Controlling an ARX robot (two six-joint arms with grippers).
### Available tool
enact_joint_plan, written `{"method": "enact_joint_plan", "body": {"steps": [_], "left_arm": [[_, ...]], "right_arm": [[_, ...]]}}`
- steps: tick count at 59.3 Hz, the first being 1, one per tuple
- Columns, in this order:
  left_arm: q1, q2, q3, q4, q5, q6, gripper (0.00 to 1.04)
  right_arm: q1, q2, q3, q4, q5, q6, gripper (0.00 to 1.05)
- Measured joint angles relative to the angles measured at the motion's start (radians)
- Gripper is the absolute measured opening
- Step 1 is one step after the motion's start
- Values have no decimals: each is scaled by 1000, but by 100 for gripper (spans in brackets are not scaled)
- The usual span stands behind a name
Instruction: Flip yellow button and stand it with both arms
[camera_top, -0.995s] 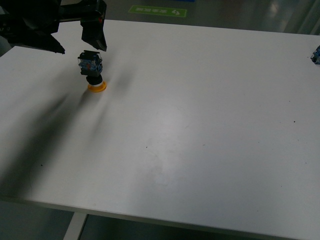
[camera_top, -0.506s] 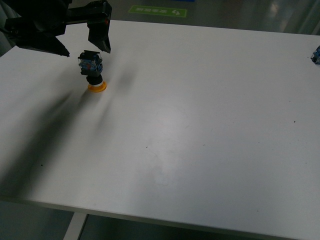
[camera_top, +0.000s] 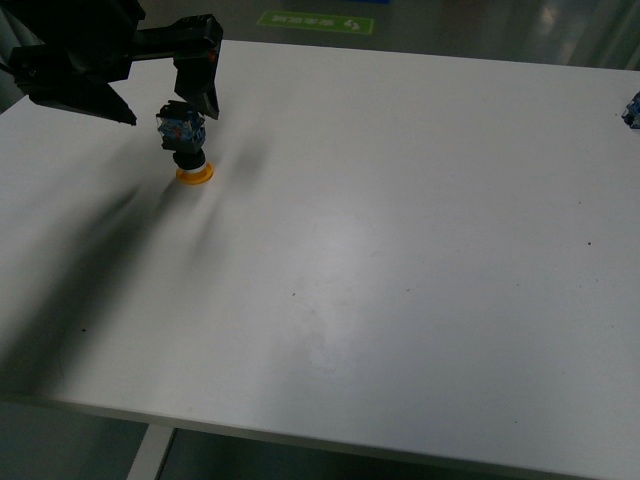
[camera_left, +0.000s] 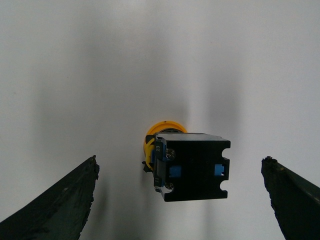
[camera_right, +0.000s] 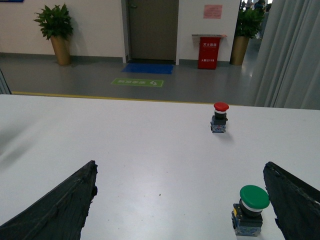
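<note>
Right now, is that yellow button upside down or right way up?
Upside down: the yellow button rests on its yellow cap on the table, black body pointing up.

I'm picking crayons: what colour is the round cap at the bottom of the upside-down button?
The cap is yellow-orange, clearest in the front view.

white table (camera_top: 400, 250) | red button (camera_right: 220, 118) upright | green button (camera_right: 251, 209) upright | well apart

Yellow button (camera_top: 184, 141) stands cap-down (black body up)
</note>
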Motion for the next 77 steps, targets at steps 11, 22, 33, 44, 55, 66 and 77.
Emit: {"method": "enact_joint_plan", "body": {"steps": [11, 22, 33, 44, 55, 66, 77], "left_arm": [[-1, 0, 4, -12, -10, 5, 98], [-2, 6, 16, -23, -14, 16, 98], [-2, 25, 45, -34, -17, 17, 98], [-2, 40, 63, -39, -19, 19, 98], [-2, 48, 71, -40, -18, 19, 98], [-2, 53, 79, -48, -16, 18, 96], [-1, 53, 80, -55, -16, 14, 68]], "right_arm": [[0, 0, 0, 0, 0, 0, 97], [0, 0, 0, 0, 0, 0, 97], [0, 0, 0, 0, 0, 0, 97], [0, 0, 0, 0, 0, 0, 97], [0, 0, 0, 0, 0, 0, 97], [0, 0, 0, 0, 0, 0, 97], [0, 0, 0, 0, 0, 0, 97]]}}
